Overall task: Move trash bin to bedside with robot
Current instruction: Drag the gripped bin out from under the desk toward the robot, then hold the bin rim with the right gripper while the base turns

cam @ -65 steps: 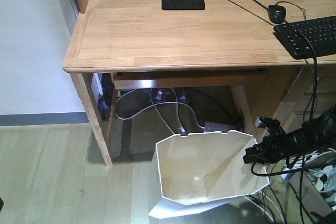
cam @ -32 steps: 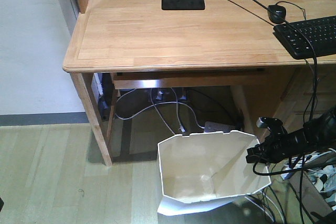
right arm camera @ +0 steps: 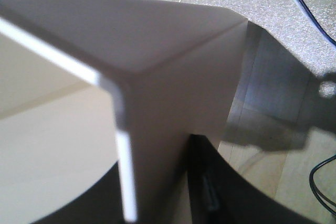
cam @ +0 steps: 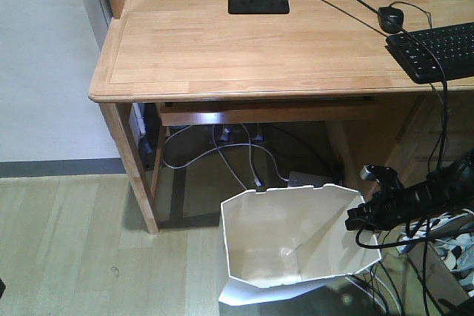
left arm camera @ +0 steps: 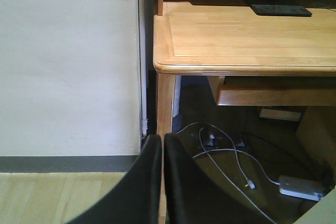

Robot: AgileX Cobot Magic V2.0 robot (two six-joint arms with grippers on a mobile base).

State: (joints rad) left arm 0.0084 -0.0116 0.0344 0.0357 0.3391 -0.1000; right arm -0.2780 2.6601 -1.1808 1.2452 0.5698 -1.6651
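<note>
Right wrist view: one trash bin [right arm camera: 178, 77], rim gripped by right claw [right arm camera: 157, 182]; left claw [left arm camera: 161, 182] closed

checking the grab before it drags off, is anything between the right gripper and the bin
Nothing visible does. The right gripper is at the rim of the bin, and the wrist view shows the bin wall running between its fingers. The bed is not in view, so that path cannot be judged.
</note>
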